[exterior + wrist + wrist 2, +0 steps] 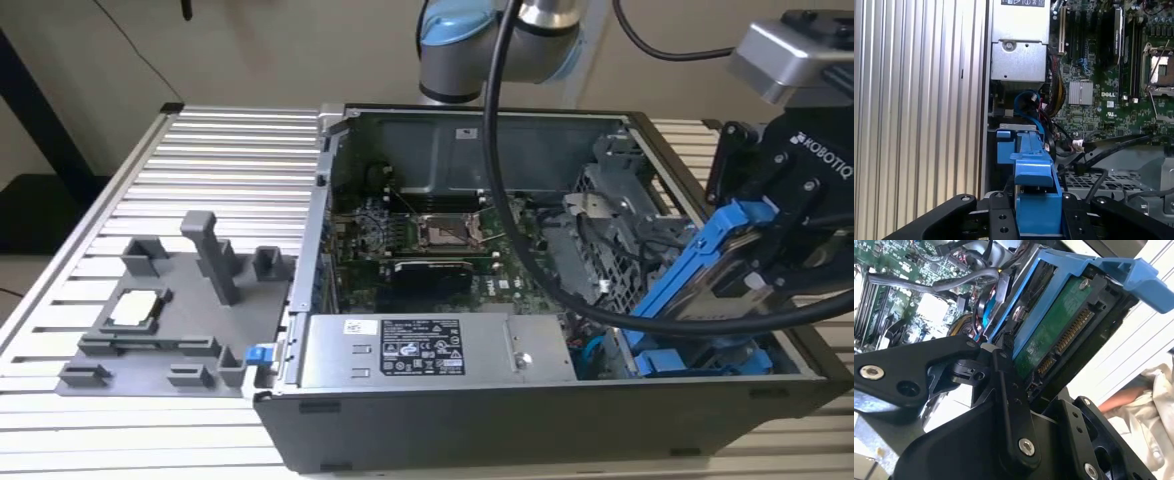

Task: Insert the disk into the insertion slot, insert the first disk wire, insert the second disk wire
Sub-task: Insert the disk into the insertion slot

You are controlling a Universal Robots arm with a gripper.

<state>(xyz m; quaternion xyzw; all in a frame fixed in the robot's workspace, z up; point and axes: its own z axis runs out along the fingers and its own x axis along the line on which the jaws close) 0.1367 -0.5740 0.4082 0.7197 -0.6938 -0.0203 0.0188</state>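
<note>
Disk (694, 270) tilts in hand (1038, 217) over ribbed metal table (227, 150) (beige wall (267, 50)).

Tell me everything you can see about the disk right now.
The disk is a flat drive clipped in a bright blue plastic carrier; the second wrist view shows its green circuit board and gold connector contacts. The gripper clamps it, tilted, over the open case at the exterior view's right, its lower end near the blue-tabbed slot.

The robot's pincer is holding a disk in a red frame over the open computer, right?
No, the frame is blue, not red. The exterior view shows the pincer holding the disk in its blue frame over the open computer.
</note>
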